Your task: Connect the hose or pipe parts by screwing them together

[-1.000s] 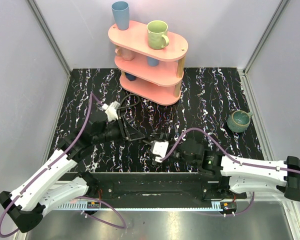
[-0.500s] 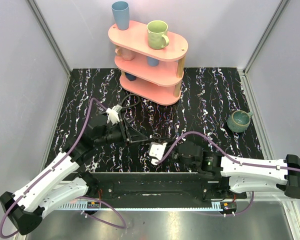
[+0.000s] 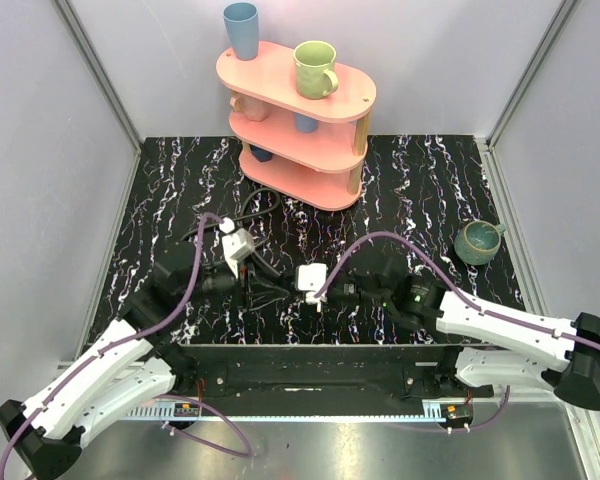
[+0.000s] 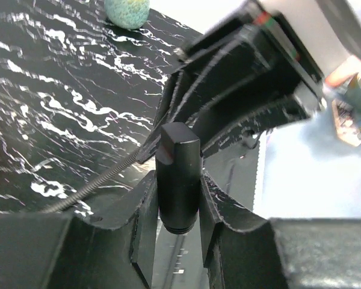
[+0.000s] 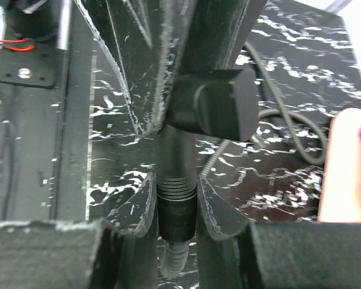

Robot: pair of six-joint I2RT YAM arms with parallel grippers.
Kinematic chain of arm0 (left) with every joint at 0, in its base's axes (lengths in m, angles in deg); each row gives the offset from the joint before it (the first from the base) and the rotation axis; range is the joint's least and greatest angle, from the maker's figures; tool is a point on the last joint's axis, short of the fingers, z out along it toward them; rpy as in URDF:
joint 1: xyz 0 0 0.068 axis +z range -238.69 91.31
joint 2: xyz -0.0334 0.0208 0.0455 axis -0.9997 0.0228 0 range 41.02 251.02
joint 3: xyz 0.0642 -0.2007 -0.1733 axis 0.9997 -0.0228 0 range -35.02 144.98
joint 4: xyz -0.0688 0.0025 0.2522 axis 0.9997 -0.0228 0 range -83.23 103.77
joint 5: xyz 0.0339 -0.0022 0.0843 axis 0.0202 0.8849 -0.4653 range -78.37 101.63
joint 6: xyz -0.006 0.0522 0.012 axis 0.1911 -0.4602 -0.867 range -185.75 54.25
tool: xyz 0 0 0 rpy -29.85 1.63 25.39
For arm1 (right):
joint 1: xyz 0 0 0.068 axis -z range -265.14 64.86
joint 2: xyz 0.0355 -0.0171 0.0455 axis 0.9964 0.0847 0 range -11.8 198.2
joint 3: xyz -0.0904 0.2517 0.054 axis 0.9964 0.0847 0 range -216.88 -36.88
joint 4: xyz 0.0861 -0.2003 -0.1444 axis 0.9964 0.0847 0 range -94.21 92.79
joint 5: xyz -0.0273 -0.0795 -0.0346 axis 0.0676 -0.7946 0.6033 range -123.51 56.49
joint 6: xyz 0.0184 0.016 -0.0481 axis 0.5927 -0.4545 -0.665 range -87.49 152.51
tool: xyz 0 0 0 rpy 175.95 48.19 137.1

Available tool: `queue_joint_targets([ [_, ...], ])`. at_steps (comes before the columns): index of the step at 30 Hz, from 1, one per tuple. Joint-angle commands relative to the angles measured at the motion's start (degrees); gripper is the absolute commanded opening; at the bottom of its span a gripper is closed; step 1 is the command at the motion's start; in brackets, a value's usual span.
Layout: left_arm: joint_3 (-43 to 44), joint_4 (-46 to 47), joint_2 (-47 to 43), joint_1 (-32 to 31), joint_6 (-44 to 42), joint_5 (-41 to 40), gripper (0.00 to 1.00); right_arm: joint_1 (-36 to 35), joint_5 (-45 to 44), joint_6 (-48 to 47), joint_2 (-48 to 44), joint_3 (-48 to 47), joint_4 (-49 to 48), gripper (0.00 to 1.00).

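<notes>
In the left wrist view my left gripper (image 4: 177, 183) is shut on a short black fitting (image 4: 179, 171) whose threaded end points at the camera. A thin ribbed hose (image 4: 102, 180) trails off to its left. In the right wrist view my right gripper (image 5: 176, 195) is shut on a black threaded hose connector (image 5: 176, 208), with silvery ribbed hose leaving it below. Straight beyond that connector sits the blocky black head (image 5: 219, 111) of the other part, in line with it. From above, the left gripper (image 3: 250, 282) and right gripper (image 3: 285, 288) meet tip to tip mid-table. A black hose loop (image 3: 263, 200) lies behind them.
A pink three-tier shelf (image 3: 280, 125) stands at the back, carrying a green mug (image 3: 315, 68), a blue cup (image 3: 242, 30) and smaller cups below. A teal mug (image 3: 477, 242) sits at the table's right. Grey walls close in both sides.
The right gripper has closed on the threaded connector. Both arms have shifted and turned slightly, with the two grippers still together mid-table.
</notes>
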Motion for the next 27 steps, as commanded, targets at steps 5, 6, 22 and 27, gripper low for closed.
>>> queue_joint_targets([
  [5, -4.7, 10.38, -3.54, -1.01, -23.53, 12.35, 0.0, 5.12, 14.53, 6.87, 2.69, -1.21, -2.0, 0.0],
  [6, -4.96, 11.34, -3.19, -1.1, -20.65, 12.44, 0.0, 5.12, 11.04, 7.75, 1.38, 0.36, -2.88, 0.11],
  [22, 7.85, -7.35, 2.69, -0.31, 22.25, -20.96, 0.0, 4.6, -6.65, 2.93, -10.85, 18.92, -27.46, 0.79],
  [27, 12.7, -11.85, 6.39, 0.39, 34.54, -17.0, 0.0, 2.92, -8.86, -4.37, -8.74, 19.89, -34.61, 0.78],
])
